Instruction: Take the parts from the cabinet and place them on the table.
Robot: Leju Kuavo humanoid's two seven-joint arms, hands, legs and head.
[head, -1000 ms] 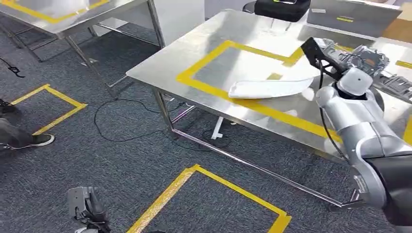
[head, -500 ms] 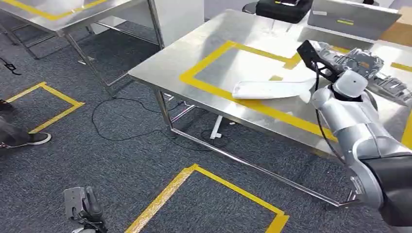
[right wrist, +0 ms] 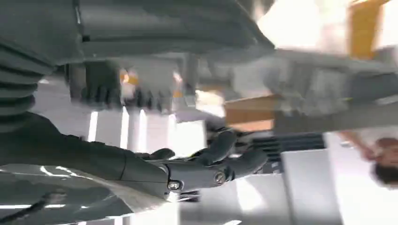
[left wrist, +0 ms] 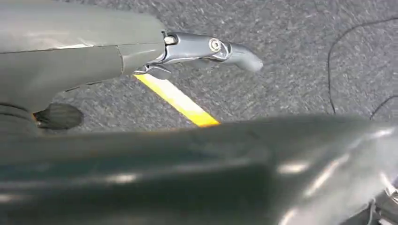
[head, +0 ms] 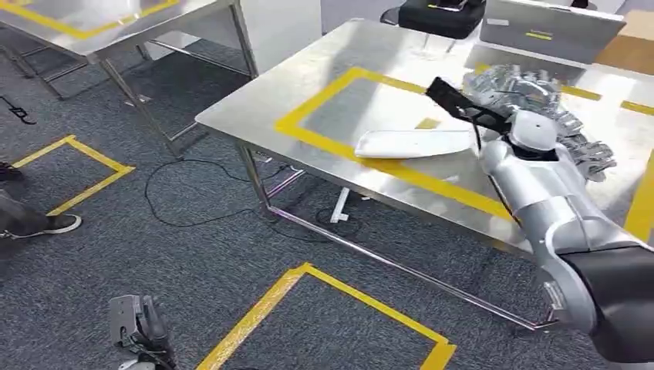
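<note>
Part (head: 532, 96), a grey metal piece, is clamped in the right hand (head: 513, 96) over the table's (head: 308, 89) far right, not yet set down. A white part (head: 412, 143) already lies on the table. Left hand (left wrist: 206, 49) hangs near the floor, fingers' state unclear.

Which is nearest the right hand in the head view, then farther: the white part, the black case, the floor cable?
1. White part, on the table just left of the right hand.
2. Black case, at the table's far edge.
3. Floor cable, on the carpet, far left.
</note>
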